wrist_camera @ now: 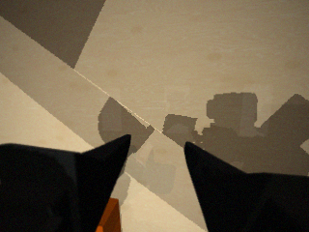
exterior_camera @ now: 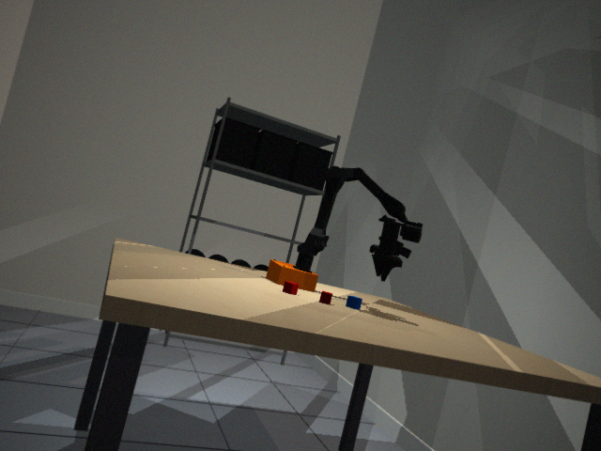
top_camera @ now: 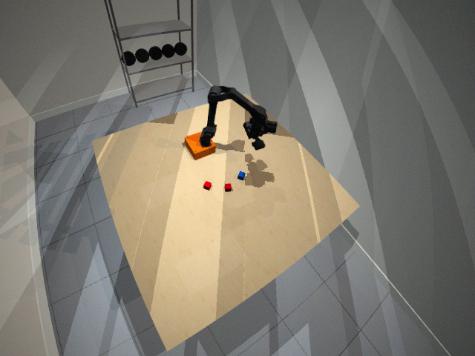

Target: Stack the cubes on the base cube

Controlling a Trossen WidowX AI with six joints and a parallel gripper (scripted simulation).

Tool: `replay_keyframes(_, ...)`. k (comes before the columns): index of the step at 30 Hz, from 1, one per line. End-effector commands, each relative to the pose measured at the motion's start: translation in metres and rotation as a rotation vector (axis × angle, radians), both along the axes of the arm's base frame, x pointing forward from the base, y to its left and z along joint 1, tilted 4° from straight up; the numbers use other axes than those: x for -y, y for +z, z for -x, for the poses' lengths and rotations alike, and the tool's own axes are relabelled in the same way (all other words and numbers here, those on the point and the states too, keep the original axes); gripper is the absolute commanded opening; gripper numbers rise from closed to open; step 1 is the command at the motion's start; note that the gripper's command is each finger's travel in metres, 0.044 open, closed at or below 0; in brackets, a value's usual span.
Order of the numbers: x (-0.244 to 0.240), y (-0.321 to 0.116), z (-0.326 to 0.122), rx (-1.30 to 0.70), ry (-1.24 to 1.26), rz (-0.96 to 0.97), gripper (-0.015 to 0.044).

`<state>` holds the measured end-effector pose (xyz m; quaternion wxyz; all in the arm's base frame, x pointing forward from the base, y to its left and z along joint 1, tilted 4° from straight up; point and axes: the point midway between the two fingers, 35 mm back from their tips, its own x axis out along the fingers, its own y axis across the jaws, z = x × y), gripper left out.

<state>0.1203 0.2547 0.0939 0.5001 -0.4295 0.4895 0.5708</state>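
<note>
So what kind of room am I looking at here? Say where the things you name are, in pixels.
Possibly a workshop or robotics lab: a robot arm (top_camera: 238, 100) (exterior_camera: 380, 194) stands on a wooden table (top_camera: 184, 248) (exterior_camera: 204, 310), with a metal shelf unit (top_camera: 192, 57) (exterior_camera: 252, 230) on the tiled floor behind.
</note>
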Motion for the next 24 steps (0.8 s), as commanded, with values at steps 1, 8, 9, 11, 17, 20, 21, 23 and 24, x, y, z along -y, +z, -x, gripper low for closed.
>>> replay_keyframes(1, 0.009, 0.001, -0.025, 0.022, -0.026, 0.005, 0.0265)
replay_keyframes(8, 0.036, 0.006, -0.074, 0.066, -0.085, 0.011, 0.0265)
replay_keyframes(9, 0.041, 0.007, -0.08, 0.072, -0.093, 0.012, 0.0265)
replay_keyframes(11, 0.051, 0.008, -0.093, 0.084, -0.11, 0.017, 0.0265)
replay_keyframes(17, 0.085, 0.013, -0.128, 0.117, -0.159, 0.034, 0.0265)
replay_keyframes(20, 0.105, 0.015, -0.143, 0.132, -0.184, 0.045, 0.0265)
replay_keyframes(21, 0.112, 0.016, -0.148, 0.137, -0.192, 0.049, 0.0265)
replay_keyframes(23, 0.126, 0.017, -0.157, 0.146, -0.209, 0.057, 0.0265)
replay_keyframes(24, 0.133, 0.018, -0.161, 0.151, -0.217, 0.062, 0.0265)
